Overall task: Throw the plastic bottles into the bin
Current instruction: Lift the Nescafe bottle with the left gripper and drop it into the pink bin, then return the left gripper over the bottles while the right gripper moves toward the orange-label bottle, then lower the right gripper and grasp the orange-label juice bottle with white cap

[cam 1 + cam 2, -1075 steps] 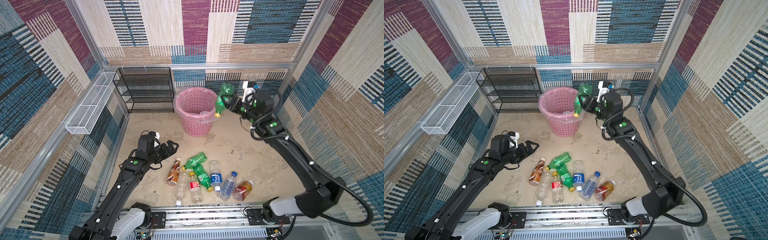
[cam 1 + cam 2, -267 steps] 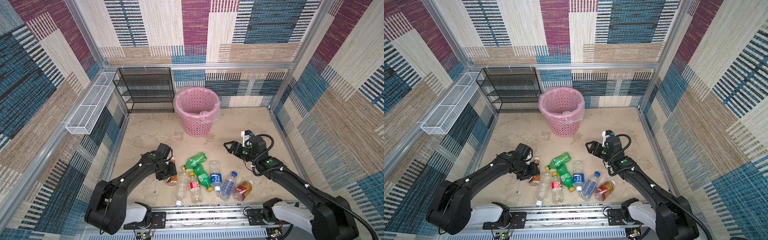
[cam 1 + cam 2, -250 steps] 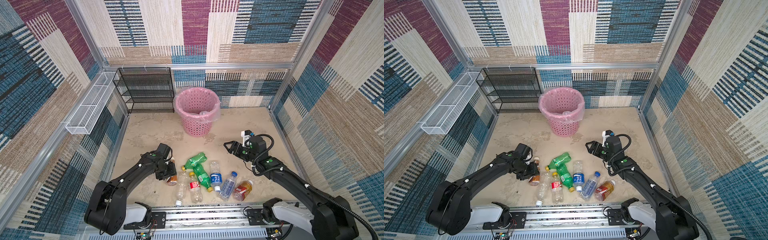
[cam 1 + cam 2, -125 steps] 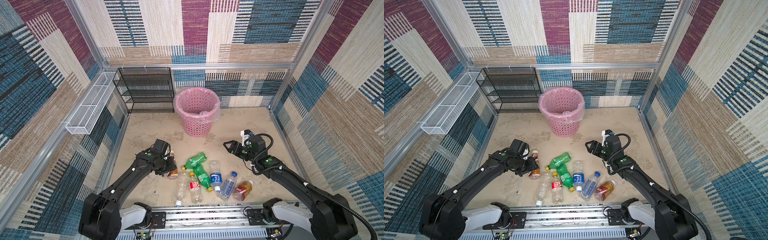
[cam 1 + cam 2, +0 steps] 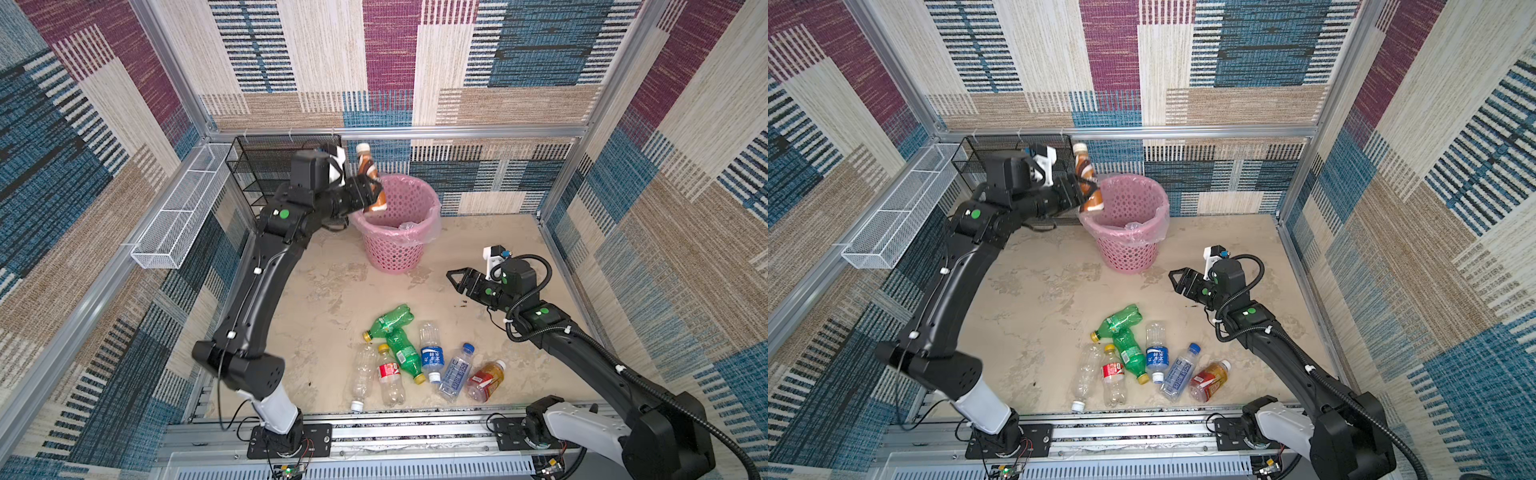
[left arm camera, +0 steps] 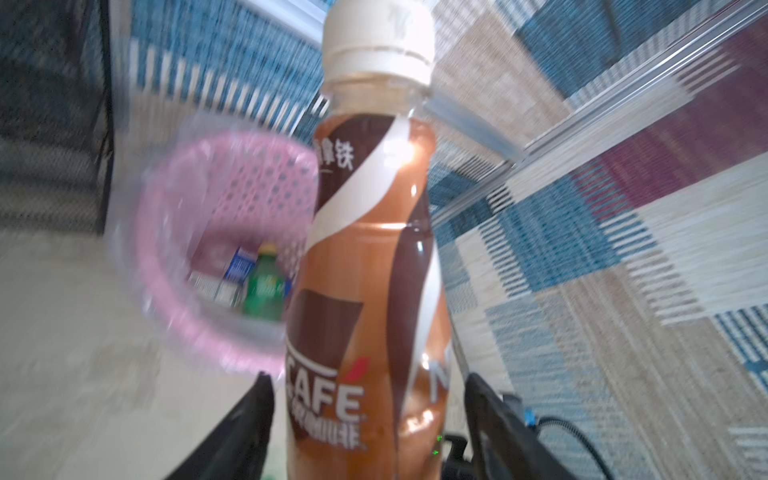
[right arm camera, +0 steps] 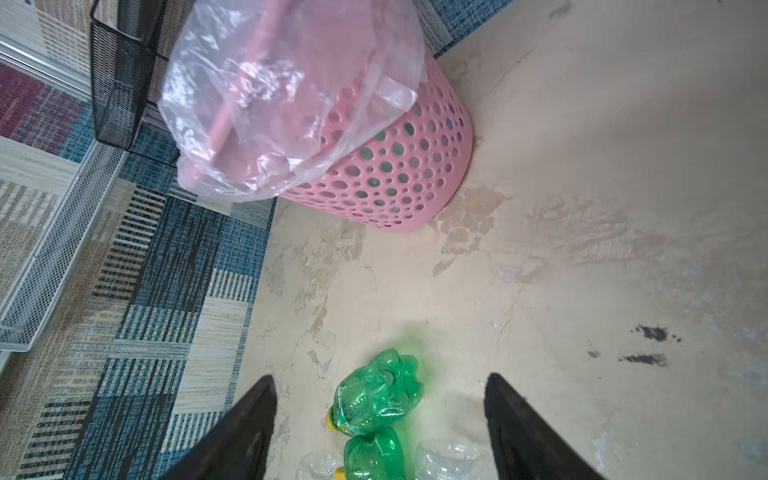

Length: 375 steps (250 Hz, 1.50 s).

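Note:
My left gripper (image 5: 368, 193) is raised over the near-left rim of the pink bin (image 5: 409, 249). A brown coffee bottle (image 5: 370, 174) with a white cap stands upright between its fingers. In the left wrist view the jaws are open, with a gap on each side of the bottle (image 6: 374, 249). Inside the bin (image 6: 166, 232) lie a green bottle (image 6: 266, 282) and a blue-labelled one. Several bottles lie on the floor in front, among them two green ones (image 5: 392, 322). My right gripper (image 5: 453, 280) hovers open and empty to their right; its wrist view shows a green bottle (image 7: 374, 399) below.
A black mesh rack (image 5: 270, 166) stands behind my left arm against the back wall. A long white wire basket (image 5: 178, 212) hangs on the left wall. Patterned walls close in three sides, and a metal rail (image 5: 374, 432) runs along the front.
My left arm has lifted the brown bottle from the floor up to the bin's rim, and its jaws have parted around it. The right arm has hardly moved.

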### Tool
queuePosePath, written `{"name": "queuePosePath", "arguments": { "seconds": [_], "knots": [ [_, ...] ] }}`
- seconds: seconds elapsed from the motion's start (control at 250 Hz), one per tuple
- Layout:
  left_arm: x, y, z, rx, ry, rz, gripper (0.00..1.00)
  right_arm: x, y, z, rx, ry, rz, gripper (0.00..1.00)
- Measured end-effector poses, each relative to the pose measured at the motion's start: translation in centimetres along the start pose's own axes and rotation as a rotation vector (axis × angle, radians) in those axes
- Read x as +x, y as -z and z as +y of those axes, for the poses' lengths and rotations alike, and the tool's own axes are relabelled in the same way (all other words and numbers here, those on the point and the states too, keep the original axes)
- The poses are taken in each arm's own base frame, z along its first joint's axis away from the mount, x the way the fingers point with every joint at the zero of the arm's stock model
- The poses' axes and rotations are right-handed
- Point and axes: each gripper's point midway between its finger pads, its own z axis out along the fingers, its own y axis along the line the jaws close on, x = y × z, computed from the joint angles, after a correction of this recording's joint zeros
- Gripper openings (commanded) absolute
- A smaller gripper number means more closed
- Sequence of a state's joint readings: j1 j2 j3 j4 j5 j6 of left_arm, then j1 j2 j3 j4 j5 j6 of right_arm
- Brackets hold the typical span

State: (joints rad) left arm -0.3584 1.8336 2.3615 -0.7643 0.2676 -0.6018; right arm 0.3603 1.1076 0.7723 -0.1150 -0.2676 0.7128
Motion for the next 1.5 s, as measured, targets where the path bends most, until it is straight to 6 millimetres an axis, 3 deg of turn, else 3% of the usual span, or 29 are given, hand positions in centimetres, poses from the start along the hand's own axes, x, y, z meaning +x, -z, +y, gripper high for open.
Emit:
{"name": "queuePosePath", "arguments": {
  "seconds": [0.092, 0.204, 0.276, 0.344, 0.44, 0.524, 0.64, 0.928, 1.136, 1.5],
  "knots": [
    [-3.0, -0.7, -1.0, 0.022, -0.01, -0.058, 0.87, -0.1, 0.7, 0.0, 0.007, 0.005, -0.017, 0.82],
    [-5.1, 3.1, -2.9, 0.047, -0.028, -0.136, 0.87, 0.5, 1.1, -0.7, 0.026, 0.002, -0.017, 0.83],
    [-3.9, 7.1, -3.7, 0.043, -0.026, -0.13, 0.86, 1.1, 1.0, -1.4, 0.044, -0.005, -0.002, 0.83],
    [-1.2, 10.7, -3.4, 0.049, -0.024, -0.13, 0.86, 1.5, 0.9, -1.9, 0.055, -0.008, 0.008, 0.83],
    [1.5, 13.5, -2.1, 0.043, -0.021, -0.147, 0.86, 1.9, 0.9, -2.2, 0.062, -0.011, 0.016, 0.83],
    [4.3, 12.8, 0.3, 0.002, 0.0, -0.117, 0.85, 2.2, 0.8, -2.5, 0.066, -0.013, 0.024, 0.82],
    [10.4, 11.2, 5.0, -0.086, 0.07, 0.014, 0.84, 2.9, 0.9, -2.9, 0.084, -0.022, 0.054, 0.82],
    [20.7, 10.3, 11.7, -0.193, 0.188, 0.197, 0.83, 5.0, 2.3, -4.4, 0.165, -0.053, 0.138, 0.81],
    [25.1, 10.0, 14.4, -0.242, 0.244, 0.283, 0.82, 6.3, 4.0, -5.9, 0.272, -0.085, 0.191, 0.82],
    [28.3, 9.6, 16.7, -0.281, 0.28, 0.33, 0.82, 10.1, 7.4, -8.1, 0.408, -0.195, 0.312, 0.86]
  ]
}}
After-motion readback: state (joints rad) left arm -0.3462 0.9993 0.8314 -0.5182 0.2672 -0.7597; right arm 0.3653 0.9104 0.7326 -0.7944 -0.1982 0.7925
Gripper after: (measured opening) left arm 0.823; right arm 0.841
